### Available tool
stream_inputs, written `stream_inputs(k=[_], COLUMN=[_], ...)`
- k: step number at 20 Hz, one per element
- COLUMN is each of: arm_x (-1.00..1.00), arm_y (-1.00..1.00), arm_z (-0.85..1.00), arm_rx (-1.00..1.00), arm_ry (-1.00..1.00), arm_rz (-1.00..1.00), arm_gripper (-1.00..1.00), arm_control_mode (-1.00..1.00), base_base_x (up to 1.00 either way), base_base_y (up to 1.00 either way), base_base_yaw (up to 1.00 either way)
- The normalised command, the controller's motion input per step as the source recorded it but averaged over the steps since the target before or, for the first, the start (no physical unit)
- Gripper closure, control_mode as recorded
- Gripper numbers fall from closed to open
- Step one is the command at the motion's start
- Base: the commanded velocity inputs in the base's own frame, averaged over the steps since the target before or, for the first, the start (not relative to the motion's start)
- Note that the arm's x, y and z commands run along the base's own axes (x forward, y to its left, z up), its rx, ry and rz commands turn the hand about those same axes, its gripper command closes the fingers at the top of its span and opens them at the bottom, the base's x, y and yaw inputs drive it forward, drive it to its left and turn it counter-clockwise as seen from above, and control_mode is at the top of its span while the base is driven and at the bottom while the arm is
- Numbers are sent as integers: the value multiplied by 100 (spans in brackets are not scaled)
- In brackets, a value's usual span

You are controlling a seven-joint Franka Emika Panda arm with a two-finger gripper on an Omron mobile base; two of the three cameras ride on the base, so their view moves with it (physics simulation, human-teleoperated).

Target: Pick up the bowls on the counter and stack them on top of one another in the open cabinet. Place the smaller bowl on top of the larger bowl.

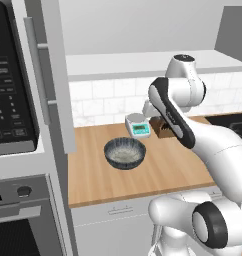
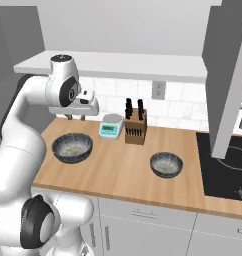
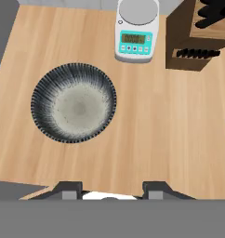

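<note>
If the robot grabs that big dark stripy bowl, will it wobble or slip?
The wide, dark grey ribbed bowl looks stiff, probably ceramic, so it should not bend. It sits low and broad on the light wooden counter, so it likely won't tip when nudged. Its thin, sloping rim may slip between the fingers, and a drop might chip it.

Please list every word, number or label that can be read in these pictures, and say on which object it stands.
No text can be read.
Kitchen scale display: digits, too blurred to read.
Microwave keypad: pale marks, too small to read.
Knife block, both bowls: no lettering.
</note>
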Motion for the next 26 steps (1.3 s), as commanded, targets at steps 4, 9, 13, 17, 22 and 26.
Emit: stream_inputs(k=[4, 9, 13, 17, 22, 26], arm_x=[-15, -80, -46, -22, -8, 0], arm_y=[0, -19, -41, -54, -70, -75], arm_z=[0, -4, -15, -18, -12, -12], arm_rx=[0, 0, 0, 0, 0, 0], arm_ry=[-1, -2, 2, 12, 14, 13], arm_rz=[0, 0, -2, -5, -2, -7], arm_gripper=[-100, -100, -100, -100, -100, -100], arm_control_mode=[-100, -100, -100, -100, -100, -100], base_base_x=[0, 0, 0, 0, 0, 0], base_base_y=[0, 0, 0, 0, 0, 0], base_base_yaw=[0, 0, 0, 0, 0, 0])
